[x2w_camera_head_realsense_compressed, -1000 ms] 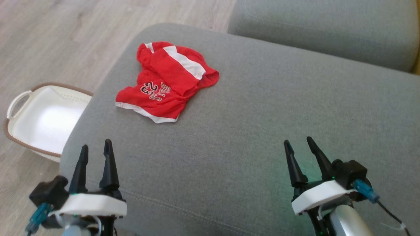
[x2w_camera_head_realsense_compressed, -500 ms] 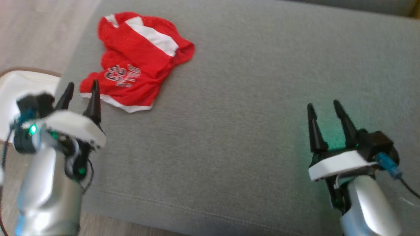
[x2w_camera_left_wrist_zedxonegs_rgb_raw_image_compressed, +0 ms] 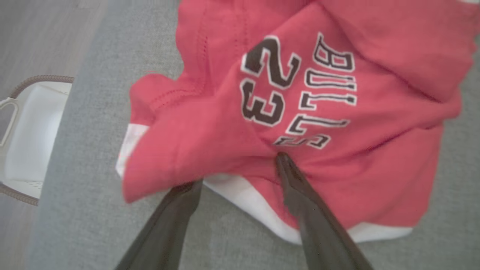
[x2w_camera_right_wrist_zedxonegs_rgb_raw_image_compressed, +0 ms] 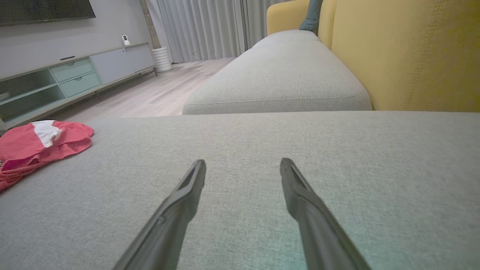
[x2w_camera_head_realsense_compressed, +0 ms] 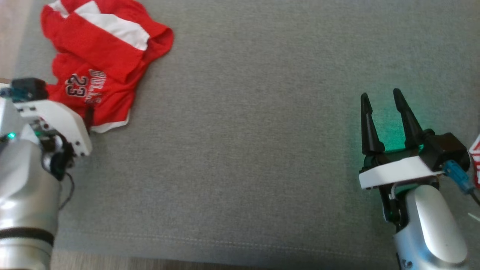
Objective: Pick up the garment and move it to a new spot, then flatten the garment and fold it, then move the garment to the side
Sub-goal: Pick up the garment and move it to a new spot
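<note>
The red garment [x2w_camera_head_realsense_compressed: 101, 56], with white bands and "BULLS 23" lettering, lies crumpled at the far left of the grey cushion [x2w_camera_head_realsense_compressed: 243, 131]. My left gripper [x2w_camera_head_realsense_compressed: 86, 112] is at its near hem, mostly hidden behind its own white mount. In the left wrist view the left gripper [x2w_camera_left_wrist_zedxonegs_rgb_raw_image_compressed: 240, 168] is open. One finger's tip is hidden under the lifted hem and the other rests on top of the garment [x2w_camera_left_wrist_zedxonegs_rgb_raw_image_compressed: 300, 93]. My right gripper [x2w_camera_head_realsense_compressed: 386, 101] hovers open over bare cushion at the right. The right wrist view shows this gripper [x2w_camera_right_wrist_zedxonegs_rgb_raw_image_compressed: 243, 163] with the garment [x2w_camera_right_wrist_zedxonegs_rgb_raw_image_compressed: 41, 142] far to its left.
A white basket [x2w_camera_left_wrist_zedxonegs_rgb_raw_image_compressed: 30, 138] stands on the wooden floor beside the cushion's left edge. A second grey cushion [x2w_camera_right_wrist_zedxonegs_rgb_raw_image_compressed: 277, 75] and a yellow sofa back [x2w_camera_right_wrist_zedxonegs_rgb_raw_image_compressed: 405, 56] lie beyond. A small red-and-white item [x2w_camera_head_realsense_compressed: 475, 157] shows at the right edge.
The head camera has shifted down and forward over the cushion. My left gripper has advanced from the cushion's near edge to the garment's near hem. The right gripper stays open.
</note>
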`<state>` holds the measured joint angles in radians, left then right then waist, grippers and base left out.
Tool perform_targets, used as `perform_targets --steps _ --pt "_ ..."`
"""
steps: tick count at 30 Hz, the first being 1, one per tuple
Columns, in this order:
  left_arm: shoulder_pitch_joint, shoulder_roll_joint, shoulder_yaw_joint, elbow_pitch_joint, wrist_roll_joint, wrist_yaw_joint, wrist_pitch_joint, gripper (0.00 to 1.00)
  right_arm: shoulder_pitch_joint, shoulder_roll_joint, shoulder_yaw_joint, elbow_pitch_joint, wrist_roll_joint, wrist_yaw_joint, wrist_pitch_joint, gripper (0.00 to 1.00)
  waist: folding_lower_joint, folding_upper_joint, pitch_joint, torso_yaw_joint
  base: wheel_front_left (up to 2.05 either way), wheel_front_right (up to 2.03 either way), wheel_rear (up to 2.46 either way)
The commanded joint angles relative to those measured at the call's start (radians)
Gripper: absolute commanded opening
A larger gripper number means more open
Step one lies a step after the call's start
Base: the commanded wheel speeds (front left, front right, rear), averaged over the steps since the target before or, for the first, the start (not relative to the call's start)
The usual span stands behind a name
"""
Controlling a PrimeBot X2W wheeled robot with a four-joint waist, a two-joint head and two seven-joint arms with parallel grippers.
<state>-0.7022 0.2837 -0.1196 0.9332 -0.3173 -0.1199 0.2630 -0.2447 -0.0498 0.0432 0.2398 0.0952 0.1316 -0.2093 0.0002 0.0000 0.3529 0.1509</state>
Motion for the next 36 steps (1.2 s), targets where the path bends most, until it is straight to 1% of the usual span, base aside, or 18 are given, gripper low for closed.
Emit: perform_targets --steps 1,10,11,12,16,22,26,27,30,36 --pt "-0.045 0.065 0.018 0.002 0.012 0.001 0.008 1.0 -0.036 0.0 0.024 -0.04 -0.008 -0.001 0.001 1.0 -0.0002 0.0 0.018 -0.019 0.0 0.0 0.0" --pt "-0.121 0.062 0.016 0.154 -0.032 -0.005 0.101 1.0 -0.034 0.0 0.026 -0.069 -0.013 -0.001 0.008 1.0 -0.0002 0.0 0.044 -0.036 0.0 0.0 0.0" --pt "-0.124 0.061 0.014 0.165 -0.039 -0.006 0.108 0.51 -0.035 0.0 0.024 -0.071 -0.013 -0.001 0.008 1.0 -0.0002 0.0 0.044 -0.037 0.0 0.0 0.0" --pt "-0.128 0.061 0.011 0.172 -0.043 -0.007 0.109 0.0 -0.036 0.0 0.023 -0.071 -0.011 -0.001 0.008 1.0 -0.0002 0.0 0.043 -0.037 0.0 0.0 0.0" --pt "-0.135 0.065 0.0 0.178 -0.06 -0.009 0.075 0.0 -0.033 0.0 0.019 -0.064 -0.008 -0.001 0.004 1.0 -0.0002 0.0 0.03 -0.031 0.0 0.0 0.0" --pt "-0.147 0.079 -0.003 0.164 -0.069 -0.01 -0.055 0.0 -0.032 0.0 0.026 -0.041 0.005 -0.001 -0.004 1.0 -0.0002 0.0 -0.009 -0.023 0.0 0.0 0.0" --pt "-0.153 0.075 0.003 0.142 -0.073 -0.006 -0.162 0.0 -0.03 0.0 0.03 -0.022 0.015 -0.001 -0.011 1.0 -0.0002 0.0 -0.042 -0.02 0.0 0.0 0.0" --pt "-0.153 0.075 0.003 0.142 -0.073 -0.006 -0.162 0.0 -0.03 0.0 0.03 -0.022 0.015 -0.001 -0.011 1.0 -0.0002 0.0 -0.042 -0.02 0.0 0.0 0.0" --pt "-0.155 0.067 0.006 0.119 -0.075 -0.003 -0.242 0.0 -0.027 0.0 0.031 -0.008 0.023 -0.001 -0.016 1.0 -0.0002 0.0 -0.067 -0.021 0.0 0.0 0.0" --pt "-0.158 0.044 -0.03 0.039 -0.048 -0.004 -0.366 0.0 -0.024 0.0 0.036 0.018 0.036 -0.001 -0.026 1.0 -0.0002 0.0 -0.113 -0.031 0.0 0.0 0.0"
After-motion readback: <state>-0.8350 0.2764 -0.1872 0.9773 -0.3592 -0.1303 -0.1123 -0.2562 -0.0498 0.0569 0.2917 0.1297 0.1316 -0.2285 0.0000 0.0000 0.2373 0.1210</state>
